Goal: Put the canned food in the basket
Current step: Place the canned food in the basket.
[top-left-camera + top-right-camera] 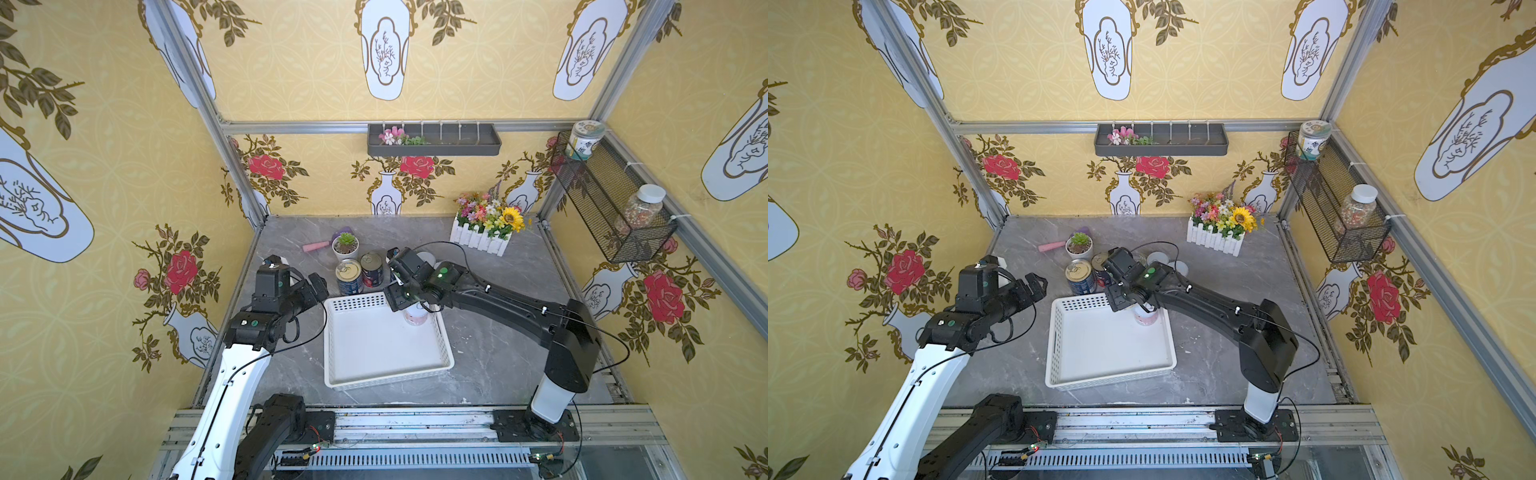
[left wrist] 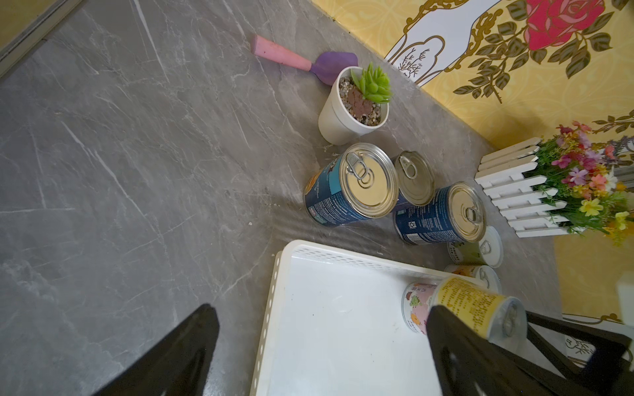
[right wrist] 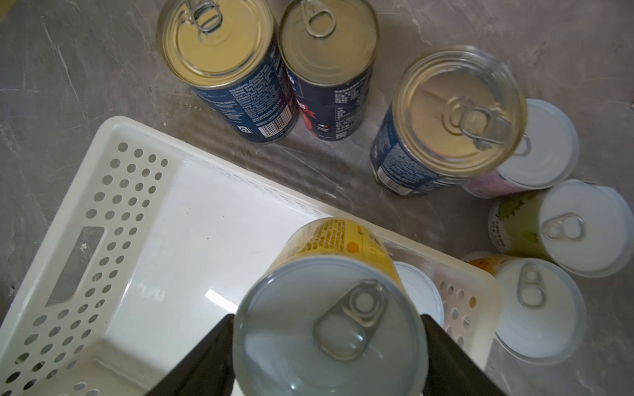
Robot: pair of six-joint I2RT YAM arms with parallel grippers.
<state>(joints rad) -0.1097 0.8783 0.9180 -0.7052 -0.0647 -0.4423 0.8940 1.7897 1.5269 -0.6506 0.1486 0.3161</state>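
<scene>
Right gripper (image 3: 327,343) is clamped on the yellow can (image 3: 336,240) over the basket (image 3: 113,212), pink can (image 2: 417,305) probably underneath; left gripper (image 2: 322,310) sits wide open.

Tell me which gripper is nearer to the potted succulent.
Left. The left gripper hangs open near the basket's far left corner, just in front of the potted succulent. The right gripper, shut on a yellow can, is over the basket's far right corner, farther away.

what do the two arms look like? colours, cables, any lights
The left arm has a long white link, then black joints. The right arm is black above a short white base link. Thin black cables loop along both, each shows a green dot, and the fingers are black wedges.
</scene>
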